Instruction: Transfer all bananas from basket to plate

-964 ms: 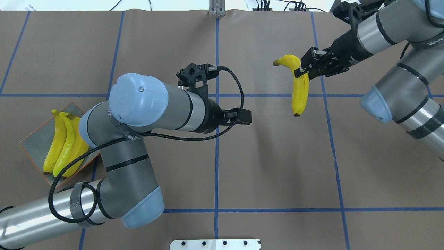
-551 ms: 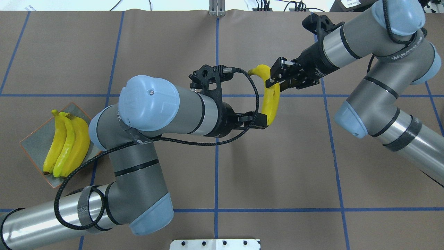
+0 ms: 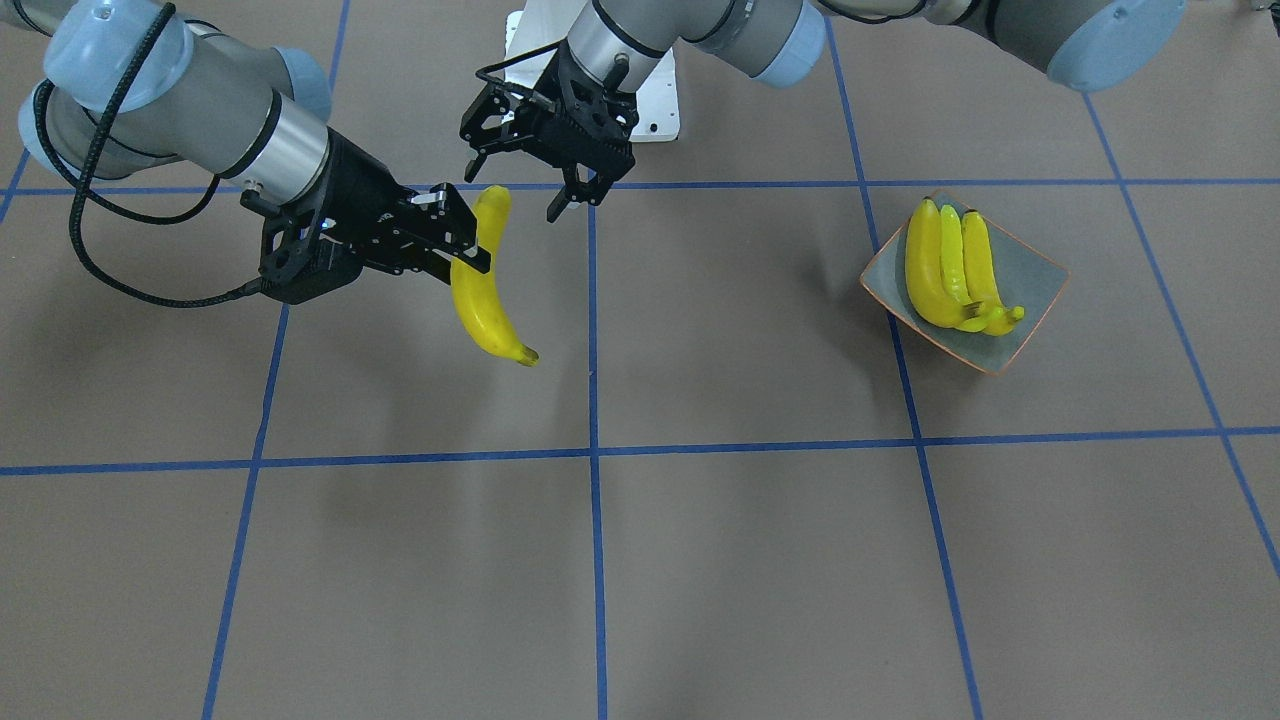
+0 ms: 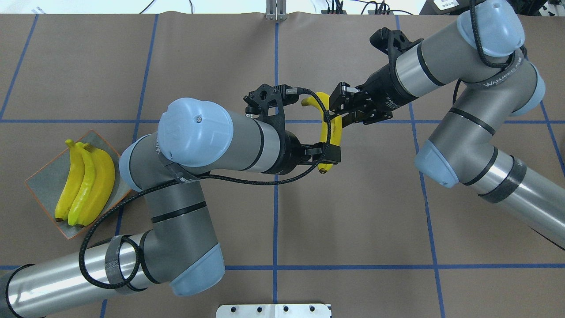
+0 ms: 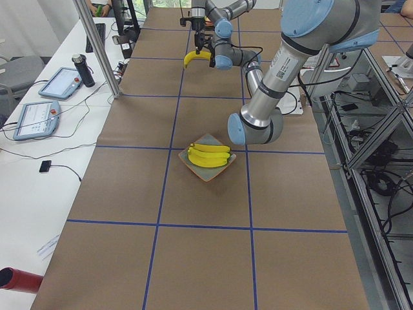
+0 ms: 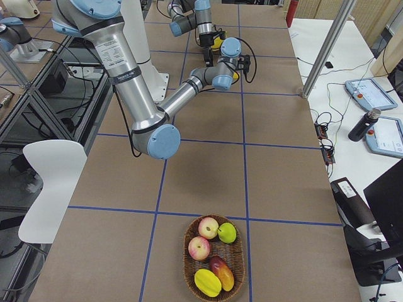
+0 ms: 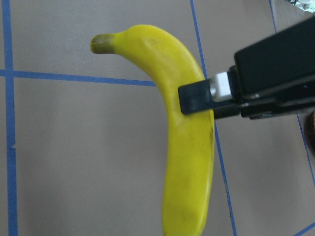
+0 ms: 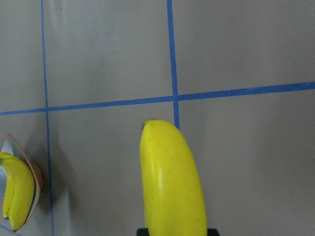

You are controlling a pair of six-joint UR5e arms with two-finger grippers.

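The left arm (image 4: 194,132) hides a corner of the plate (image 4: 46,183) from overhead, and its cable (image 4: 265,179) crosses the raised banana (image 3: 485,310). The basket (image 6: 187,242), well apart, holds mixed fruit (image 6: 208,248). The plate holds three bananas (image 3: 945,265). The right gripper (image 3: 470,248) clamps the fourth above mid-table. The left gripper (image 4: 325,155), jaws apart, is at its non-stem end.

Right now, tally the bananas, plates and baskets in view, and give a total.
bananas: 4 (3 on the plate, 1 banana held aloft)
plate: 1
basket: 1
total: 6
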